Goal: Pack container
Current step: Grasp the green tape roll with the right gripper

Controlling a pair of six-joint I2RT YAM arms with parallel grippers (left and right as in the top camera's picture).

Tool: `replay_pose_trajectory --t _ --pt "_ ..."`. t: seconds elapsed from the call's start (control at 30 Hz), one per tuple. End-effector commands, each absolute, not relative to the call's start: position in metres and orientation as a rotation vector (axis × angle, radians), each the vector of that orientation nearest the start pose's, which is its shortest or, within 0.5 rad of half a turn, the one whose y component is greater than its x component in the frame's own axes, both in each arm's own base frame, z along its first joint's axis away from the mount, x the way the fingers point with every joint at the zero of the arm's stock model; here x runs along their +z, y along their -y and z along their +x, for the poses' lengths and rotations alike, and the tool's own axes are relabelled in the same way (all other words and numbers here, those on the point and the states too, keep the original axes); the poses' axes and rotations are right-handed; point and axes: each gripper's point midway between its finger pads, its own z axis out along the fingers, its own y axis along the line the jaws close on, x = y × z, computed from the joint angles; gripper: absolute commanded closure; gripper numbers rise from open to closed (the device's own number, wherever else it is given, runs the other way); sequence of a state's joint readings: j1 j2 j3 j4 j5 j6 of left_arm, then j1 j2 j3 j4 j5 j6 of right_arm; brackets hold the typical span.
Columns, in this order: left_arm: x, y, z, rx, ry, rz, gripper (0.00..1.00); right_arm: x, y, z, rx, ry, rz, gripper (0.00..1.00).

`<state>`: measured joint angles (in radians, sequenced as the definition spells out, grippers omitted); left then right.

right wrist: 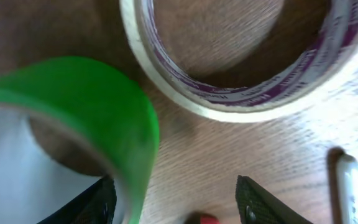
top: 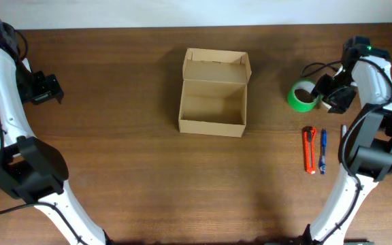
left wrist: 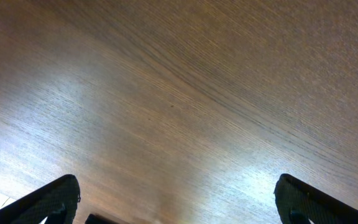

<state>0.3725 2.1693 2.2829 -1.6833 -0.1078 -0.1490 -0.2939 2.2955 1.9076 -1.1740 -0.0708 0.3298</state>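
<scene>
The container (top: 211,126), a tan cardboard box, stands open at the table's middle with its flap lid tilted back; its inside shows empty. A green tape roll (top: 303,96) lies at the right, also in the right wrist view (right wrist: 98,99). My right gripper (top: 332,92) is open over it (right wrist: 176,202), the roll's wall just inside its left finger. My left gripper (top: 46,87) is open and empty over bare wood at the far left (left wrist: 179,205).
A pale tape roll with purple print (right wrist: 241,106) lies beside the green one, mostly hidden under the right gripper from overhead. A red cutter (top: 309,150), a blue pen (top: 322,151) and a white pen (right wrist: 348,186) lie at the right.
</scene>
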Motion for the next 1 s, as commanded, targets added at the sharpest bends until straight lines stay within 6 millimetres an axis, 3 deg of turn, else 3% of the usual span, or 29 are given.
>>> replay_pose_trajectory --t 0.0,0.07,0.1,0.23,0.4,0.53,0.6,0.67,0.7,0.77,0.8,0.93,0.97 --pt "0.171 -0.165 0.370 0.156 -3.059 -0.789 0.00 0.023 0.115 0.435 0.092 -2.990 0.944 0.39" --pt "0.171 -0.165 0.370 0.156 -3.059 -0.789 0.00 0.023 0.113 0.437 0.092 -2.989 0.935 0.55" --pt "0.171 -0.165 0.370 0.156 -3.059 -0.789 0.00 0.023 0.112 0.438 0.092 -2.988 0.930 0.70" --pt "0.171 -0.165 0.370 0.155 -3.059 -0.789 0.00 0.022 0.110 0.439 0.092 -2.986 0.927 0.93" --pt "0.171 -0.165 0.370 0.156 -3.059 -0.789 0.00 0.024 0.110 0.440 0.093 -2.979 0.946 0.96" --pt "0.171 -0.165 0.370 0.156 -3.059 -0.789 0.00 0.048 0.106 0.448 0.103 -2.989 0.802 0.96" --pt "0.171 -0.165 0.370 0.156 -3.059 -0.789 0.00 0.074 0.102 0.457 0.102 -2.964 0.721 0.96" --pt "0.171 -0.165 0.370 0.156 -3.059 -0.789 0.00 0.113 0.095 0.470 0.101 -2.918 0.620 0.96" --pt "0.171 -0.165 0.370 0.155 -3.059 -0.789 0.00 0.153 0.082 0.479 0.098 -2.863 0.523 0.96" --pt "0.171 -0.165 0.370 0.156 -3.059 -0.789 0.00 0.197 0.062 0.486 0.088 -2.800 0.378 0.96" --pt "0.171 -0.165 0.370 0.156 -3.059 -0.789 0.00 0.238 0.034 0.487 0.084 -2.732 0.235 0.96" --pt "0.171 -0.165 0.370 0.156 -3.059 -0.789 0.00 0.287 -0.036 0.477 0.084 -2.636 -0.121 0.96" --pt "0.171 -0.165 0.370 0.156 -3.059 -0.789 0.00 0.294 -0.066 0.471 0.097 -2.612 -0.243 0.96"
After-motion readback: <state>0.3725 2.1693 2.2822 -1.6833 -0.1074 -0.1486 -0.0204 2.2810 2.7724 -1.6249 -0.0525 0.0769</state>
